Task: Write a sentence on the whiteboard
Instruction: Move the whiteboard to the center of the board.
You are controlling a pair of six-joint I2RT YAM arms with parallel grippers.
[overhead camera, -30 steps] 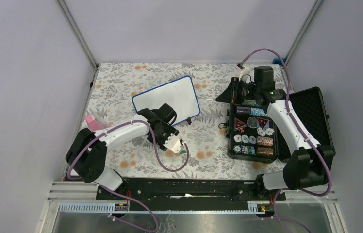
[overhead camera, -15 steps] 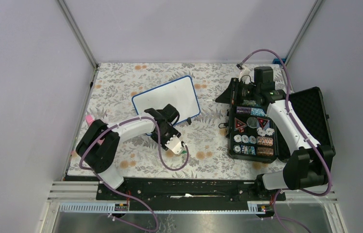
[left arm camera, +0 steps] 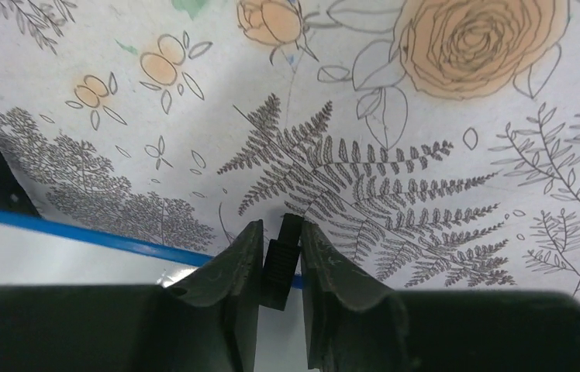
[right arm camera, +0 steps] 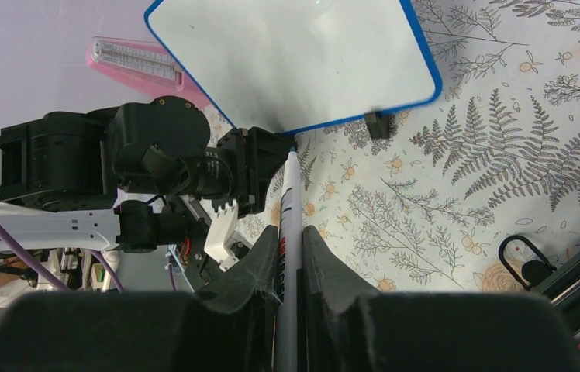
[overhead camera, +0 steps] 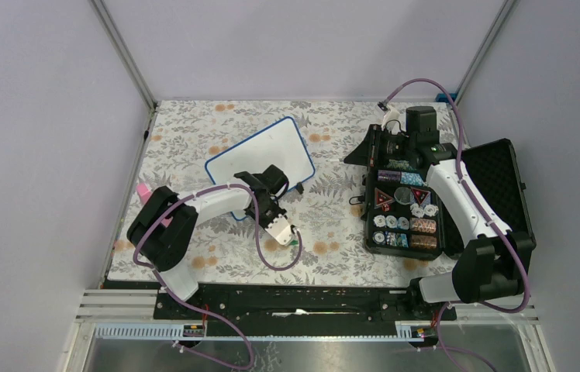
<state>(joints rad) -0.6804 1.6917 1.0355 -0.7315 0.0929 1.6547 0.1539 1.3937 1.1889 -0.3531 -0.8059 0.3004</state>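
The blue-framed whiteboard (overhead camera: 260, 159) lies tilted on the floral cloth, its face blank; it also shows in the right wrist view (right arm camera: 295, 62). My left gripper (overhead camera: 271, 194) is at its near long edge. In the left wrist view it (left arm camera: 281, 240) is shut on a small black ribbed tab (left arm camera: 281, 263) fixed to the board's blue rim (left arm camera: 77, 234). My right gripper (overhead camera: 358, 153) hovers right of the board, shut on a grey-white marker (right arm camera: 288, 209) that points at the board's near edge. A second black tab (right arm camera: 380, 124) sits near the board's corner.
An open black case (overhead camera: 496, 178) stands at the right, with a tray of coloured tokens (overhead camera: 403, 209). A pink ruler (overhead camera: 144, 191) lies at the cloth's left edge and also shows in the right wrist view (right arm camera: 139, 58). Metal frame posts stand at the back corners.
The whiteboard has slid a little to the left and turned, pulled by my left gripper. The left arm's elbow has swung right. The right arm has not moved.
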